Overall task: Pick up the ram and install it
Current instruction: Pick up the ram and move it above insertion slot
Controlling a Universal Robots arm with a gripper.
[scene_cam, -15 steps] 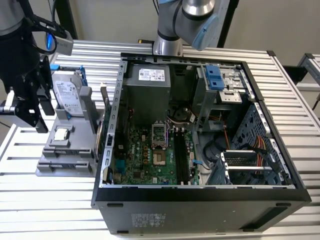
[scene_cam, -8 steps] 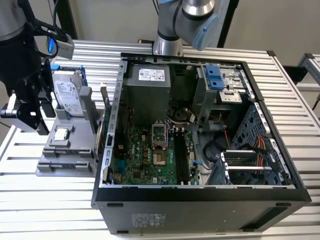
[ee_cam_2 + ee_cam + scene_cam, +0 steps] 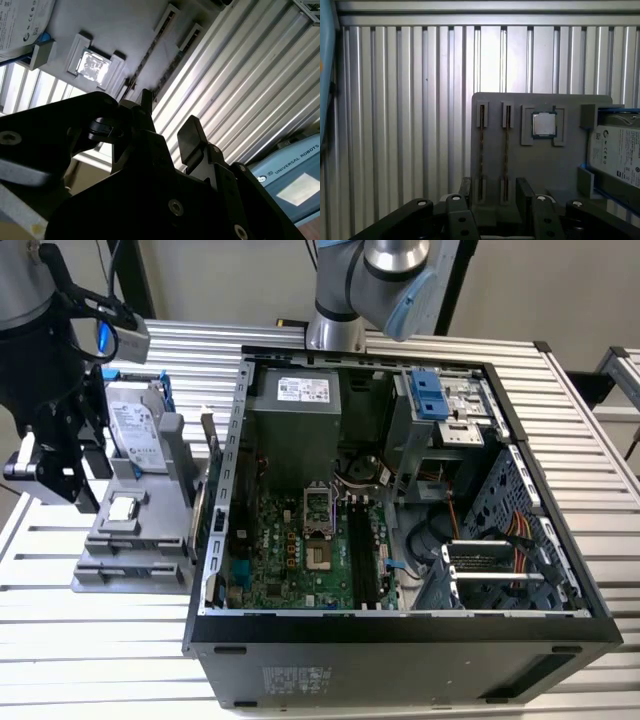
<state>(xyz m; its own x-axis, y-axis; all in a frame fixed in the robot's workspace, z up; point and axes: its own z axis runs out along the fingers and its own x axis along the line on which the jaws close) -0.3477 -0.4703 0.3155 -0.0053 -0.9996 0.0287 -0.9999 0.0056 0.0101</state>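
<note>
Ram [image 3: 481, 145], one of two sticks, standing on edge in gray holder [image 3: 540, 165], at 9 o'clock of computer case [image 3: 400, 640]. Gripper [image 3: 494, 184] hovering above, fingers apart, gripping nothing. Pickup seemingly pending; grasp calling for centring on one thin edge.

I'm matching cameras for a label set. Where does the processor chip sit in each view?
Exterior view: chip on the grey holder, at the exterior view's left of the case.
Second wrist view: chip in its pocket, next to the drive.
First wrist view: chip between the ram sticks and the drive.
Shared landmark: the drive.
</note>
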